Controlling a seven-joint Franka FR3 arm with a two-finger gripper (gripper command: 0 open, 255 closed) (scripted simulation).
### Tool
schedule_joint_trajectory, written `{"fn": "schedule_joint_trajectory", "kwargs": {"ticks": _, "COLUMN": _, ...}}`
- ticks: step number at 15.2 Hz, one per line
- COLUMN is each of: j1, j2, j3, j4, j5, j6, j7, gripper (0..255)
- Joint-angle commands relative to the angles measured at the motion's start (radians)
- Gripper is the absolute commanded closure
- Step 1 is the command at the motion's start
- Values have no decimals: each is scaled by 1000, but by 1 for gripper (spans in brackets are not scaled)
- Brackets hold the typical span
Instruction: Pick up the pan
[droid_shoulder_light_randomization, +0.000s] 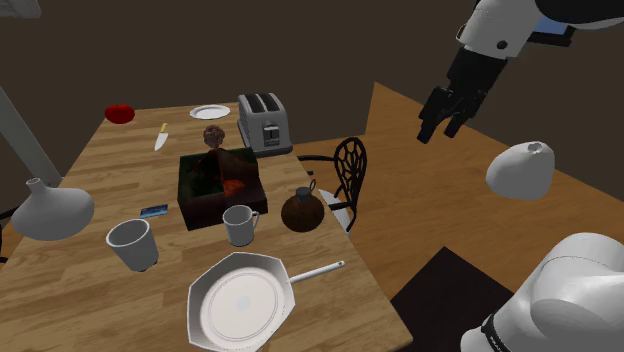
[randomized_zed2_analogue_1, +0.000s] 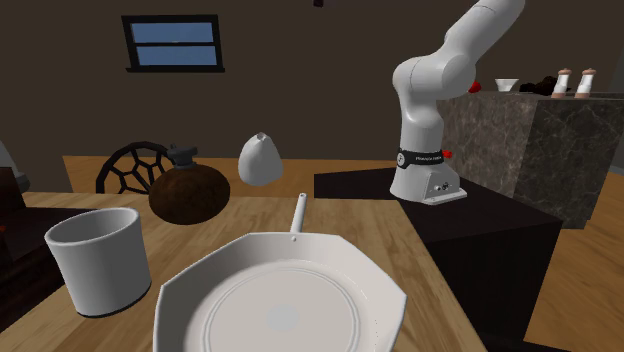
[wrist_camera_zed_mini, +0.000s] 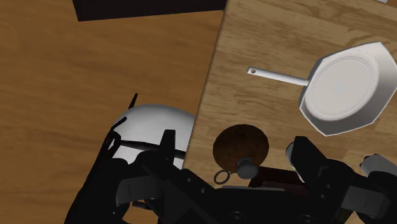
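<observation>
Pan: a white, eight-sided pan lies flat on the wooden tabletop, near the edge on the stand's side.
Handle: the thin handle points out toward that edge, clear of the mug and the brown jug. It is probably the easiest place to grip.
Gripper: the gripper hangs high over the floor, well apart from the pan, with its fingers spread and holding nothing.
Writing: a dark band on the arm's base carries marks too small to read.

A wooden desk is shown — a white pan is laid at its near end in the shoulder view, with a large mug, a small mug and a brown jug just behind; a box, toaster, plate, knife and red bowl are set farther back.
</observation>
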Motion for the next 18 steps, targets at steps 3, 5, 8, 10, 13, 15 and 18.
{"fn": "schedule_joint_trajectory", "kwargs": {"ticks": 3, "j1": 9, "j2": 23, "j3": 10, "j4": -42, "j5": 23, "j6": 57, "j7": 6, "gripper": 0}}
{"fn": "schedule_joint_trajectory", "kwargs": {"ticks": 5, "j1": 18, "j2": 51, "j3": 20, "j4": -79, "j5": 47, "j6": 115, "j7": 11, "gripper": 0}}
{"fn": "schedule_joint_trajectory", "kwargs": {"ticks": 8, "j1": 35, "j2": 102, "j3": 37, "j4": -126, "j5": 84, "j6": 203, "j7": 16, "gripper": 0}}
{"fn": "schedule_joint_trajectory", "kwargs": {"ticks": 10, "j1": 46, "j2": 143, "j3": 49, "j4": -151, "j5": 109, "j6": 263, "j7": 17, "gripper": 0}}
{"fn": "schedule_joint_trajectory", "kwargs": {"ticks": 13, "j1": 66, "j2": 213, "j3": 67, "j4": -180, "j5": 149, "j6": 352, "j7": 16, "gripper": 0}}
{"fn": "schedule_joint_trajectory", "kwargs": {"ticks": 15, "j1": 80, "j2": 265, "j3": 78, "j4": -193, "j5": 176, "j6": 412, "j7": 14, "gripper": 0}}
{"fn": "schedule_joint_trajectory", "kwargs": {"ticks": 18, "j1": 102, "j2": 352, "j3": 96, "j4": -202, "j5": 217, "j6": 500, "j7": 7, "gripper": 0}}
